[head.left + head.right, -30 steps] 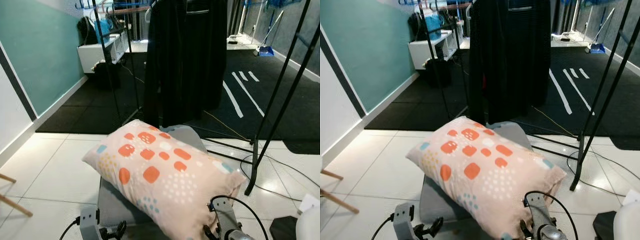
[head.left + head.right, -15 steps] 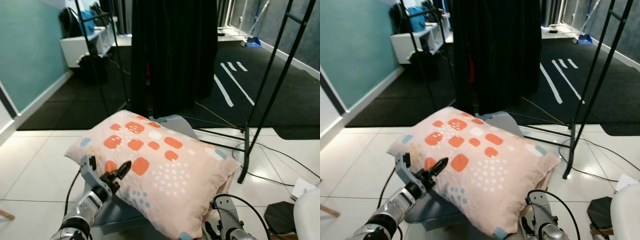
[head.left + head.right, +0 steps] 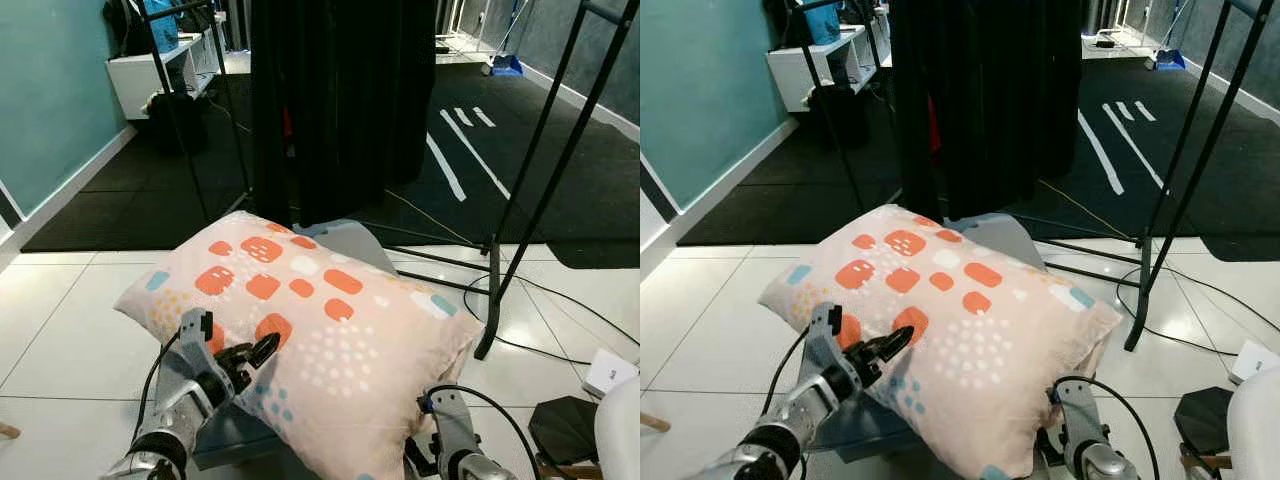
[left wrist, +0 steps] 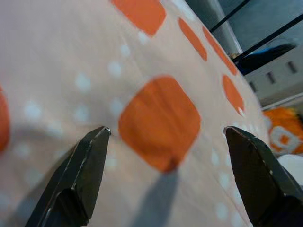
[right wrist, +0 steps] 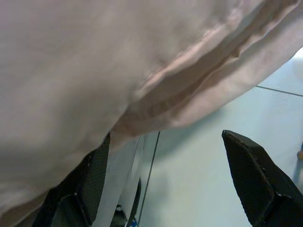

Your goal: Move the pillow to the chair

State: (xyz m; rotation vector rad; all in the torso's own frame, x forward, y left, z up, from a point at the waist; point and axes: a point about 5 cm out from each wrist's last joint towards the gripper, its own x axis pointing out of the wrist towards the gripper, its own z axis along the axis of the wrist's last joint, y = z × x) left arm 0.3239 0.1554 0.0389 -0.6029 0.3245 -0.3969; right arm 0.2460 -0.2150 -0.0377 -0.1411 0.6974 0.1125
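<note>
A pale pink pillow (image 3: 310, 320) with orange squares lies across a grey padded chair seat (image 3: 345, 238). My left gripper (image 3: 235, 342) is open at the pillow's near left side, and in the left wrist view its fingertips (image 4: 100, 135) straddle an orange square on the pillow (image 4: 161, 120). My right gripper (image 5: 166, 138) is open just under the pillow's near right corner, with the pillow seam (image 5: 189, 94) above it; its wrist (image 3: 443, 432) shows below the pillow.
A black garment rack with dark clothes (image 3: 340, 100) stands right behind the chair. Slanted black rack poles (image 3: 535, 180) and floor cables (image 3: 565, 310) are on the right. A white shelf (image 3: 150, 75) stands far left by the teal wall. White tiles surround the chair.
The camera has shifted closer. My left arm has moved forward and brought its open gripper onto the pillow's near left side. The right gripper has moved lower under the near right corner.
</note>
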